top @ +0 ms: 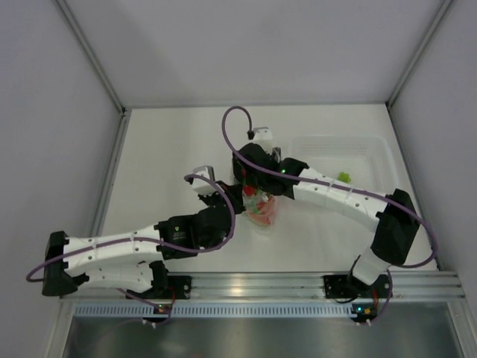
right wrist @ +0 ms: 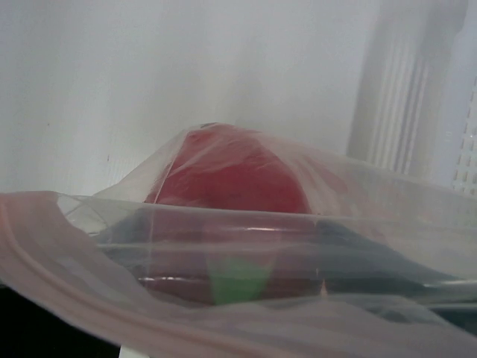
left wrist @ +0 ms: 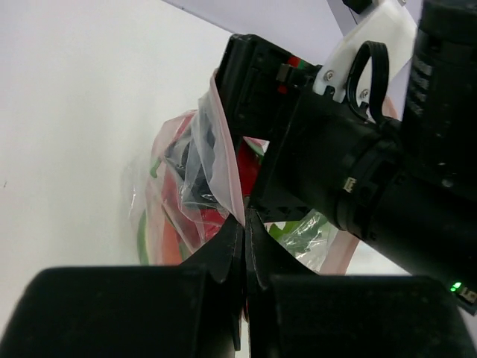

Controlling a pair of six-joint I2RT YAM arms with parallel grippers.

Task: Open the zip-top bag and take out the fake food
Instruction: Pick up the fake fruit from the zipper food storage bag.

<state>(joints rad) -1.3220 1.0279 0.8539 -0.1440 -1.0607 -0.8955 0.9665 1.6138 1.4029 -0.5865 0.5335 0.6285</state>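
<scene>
Judging progress, we find the zip-top bag between both grippers with its mouth parted, the left gripper clenched on its film, the right gripper at the mouth, its jaws wide open, and the fake food inside, not yet removed.

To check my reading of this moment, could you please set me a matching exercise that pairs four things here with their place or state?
Things:
1. left gripper
2. right gripper
3. red piece
4. green piece

Places or states:
A. lies in the clear tub
B. shut on the edge of the zip-top bag
C. inside the zip-top bag
D. jaws wide apart, at the bag

Pairs: 1-B, 2-D, 3-C, 4-A.
</scene>
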